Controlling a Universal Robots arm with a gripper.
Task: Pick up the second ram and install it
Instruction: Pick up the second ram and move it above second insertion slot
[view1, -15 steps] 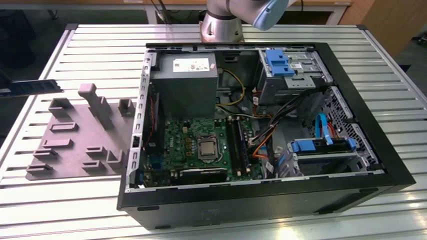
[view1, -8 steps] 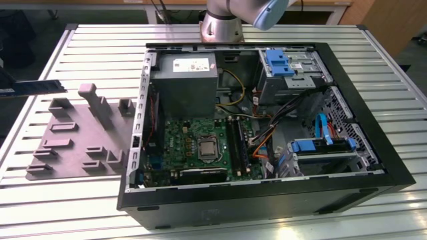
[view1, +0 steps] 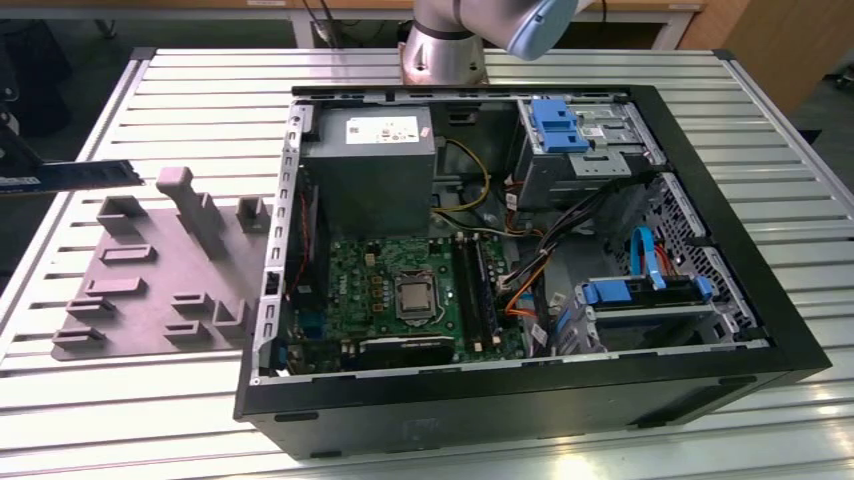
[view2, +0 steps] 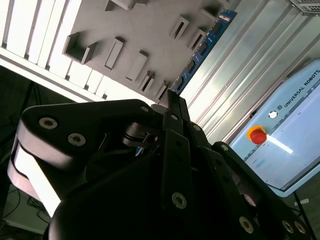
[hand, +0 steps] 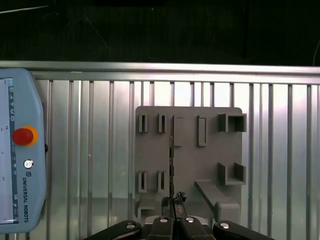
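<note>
Second ram: thin blue-edged stick with small black chips, one end clamped in the closed tool, above the grey tray.

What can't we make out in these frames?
First wrist view: second ram edge-on, so its chips are hidden.
Second wrist view: the ram's held end sits behind the claw.
Exterior view: claw cut off by the left edge.
Exterior view: motherboard slots too small to tell which is free.
</note>
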